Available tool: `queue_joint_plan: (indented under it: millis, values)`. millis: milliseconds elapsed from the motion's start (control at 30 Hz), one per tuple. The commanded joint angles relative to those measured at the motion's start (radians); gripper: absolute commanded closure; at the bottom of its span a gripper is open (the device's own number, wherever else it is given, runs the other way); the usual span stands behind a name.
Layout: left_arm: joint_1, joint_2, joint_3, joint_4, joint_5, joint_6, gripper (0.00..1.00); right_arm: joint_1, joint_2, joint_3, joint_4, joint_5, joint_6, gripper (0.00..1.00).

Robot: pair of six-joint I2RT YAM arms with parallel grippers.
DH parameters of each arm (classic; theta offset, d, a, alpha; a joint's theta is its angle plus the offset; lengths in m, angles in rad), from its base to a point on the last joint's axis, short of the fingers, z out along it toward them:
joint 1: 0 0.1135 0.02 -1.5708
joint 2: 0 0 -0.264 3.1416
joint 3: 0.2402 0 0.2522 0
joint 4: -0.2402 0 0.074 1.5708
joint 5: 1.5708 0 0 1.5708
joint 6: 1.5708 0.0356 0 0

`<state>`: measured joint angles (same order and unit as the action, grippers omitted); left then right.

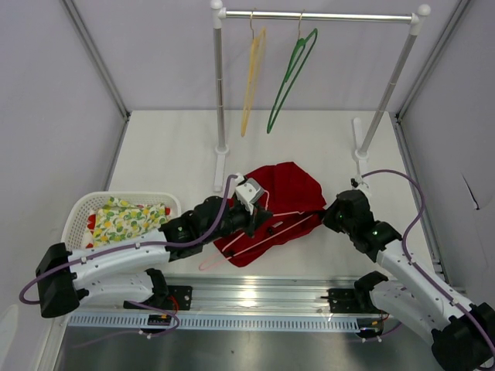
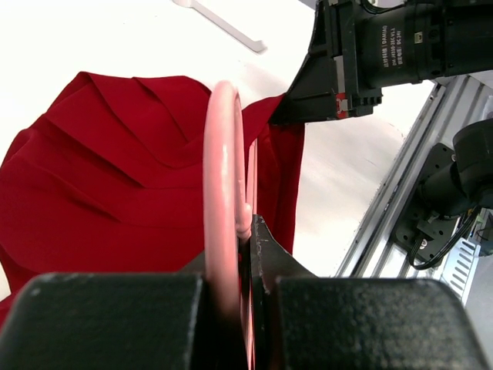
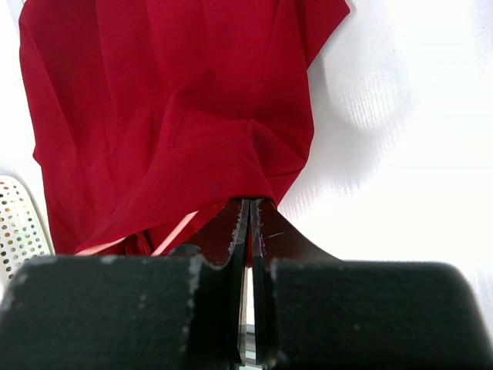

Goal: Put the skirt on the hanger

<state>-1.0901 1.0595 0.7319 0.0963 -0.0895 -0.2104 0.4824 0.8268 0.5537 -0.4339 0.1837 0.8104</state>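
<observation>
The deep-red skirt (image 1: 282, 197) lies crumpled on the white table between the two arms. The pale pink hanger (image 1: 267, 234) lies slanted across its near part, one end poking out near the table's front. My left gripper (image 1: 261, 220) is at the skirt's left side, shut on the hanger's pink wire (image 2: 221, 193), with the skirt (image 2: 115, 177) spread beyond it. My right gripper (image 1: 326, 218) is at the skirt's right edge, shut on a fold of the red fabric (image 3: 185, 116). A bit of pink wire (image 3: 176, 232) shows under the fabric there.
A white clothes rack (image 1: 321, 15) stands at the back with a yellow hanger (image 1: 251, 81) and a green hanger (image 1: 290, 77); its feet (image 1: 220, 171) rest just behind the skirt. A white basket (image 1: 81, 205) holding the floral cloth (image 1: 128, 220) sits at the left.
</observation>
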Motion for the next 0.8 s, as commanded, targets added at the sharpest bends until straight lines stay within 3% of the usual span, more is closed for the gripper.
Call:
queue_joint_plan:
  millis: [0, 767]
  values:
    - [0.006, -0.035, -0.006, 0.105, 0.027, -0.012, 1.0, -0.019, 0.005, -0.011, 0.029, 0.008, -0.017, 1.0]
    - [0.045, -0.041, -0.112, 0.319, 0.082, -0.047, 1.0, -0.071, 0.014, 0.011, 0.006, -0.021, -0.051, 1.0]
